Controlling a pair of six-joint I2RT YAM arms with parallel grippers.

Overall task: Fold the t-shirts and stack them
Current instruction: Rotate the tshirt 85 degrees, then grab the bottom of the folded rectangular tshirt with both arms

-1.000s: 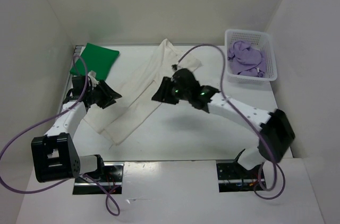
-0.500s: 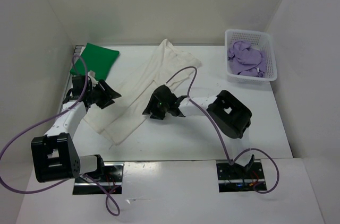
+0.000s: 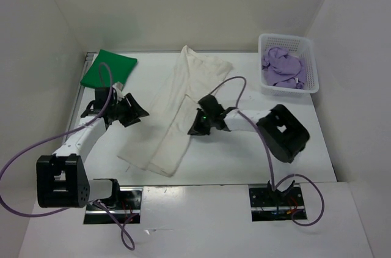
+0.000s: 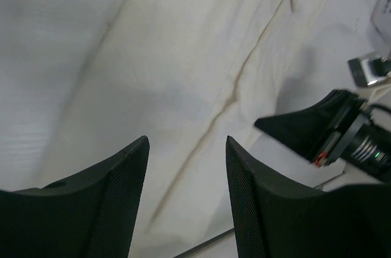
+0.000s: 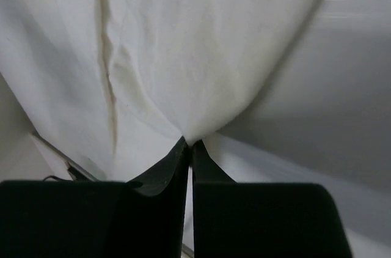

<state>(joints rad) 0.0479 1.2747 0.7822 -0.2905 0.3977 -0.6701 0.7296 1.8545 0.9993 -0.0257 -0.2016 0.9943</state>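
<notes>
The right fingers [image 5: 174, 166] pinch the edge of the white-cream shirt [image 5: 183, 56], its cloth fanning toward 12 o'clock; the left fingers [image 4: 116, 191] (spread apart) hover over its 9 o'clock side.

Top view: the right claw [image 3: 194, 128] covers the white-cream shirt's [image 3: 174, 99] edge, hiding the pinch point. Both wrist views crop that shirt at the top border, and left wrist is blurry top-left. The purple shirt [image 3: 282, 67] sits bunched in the basket [image 3: 288, 40], shape unreadable.
</notes>
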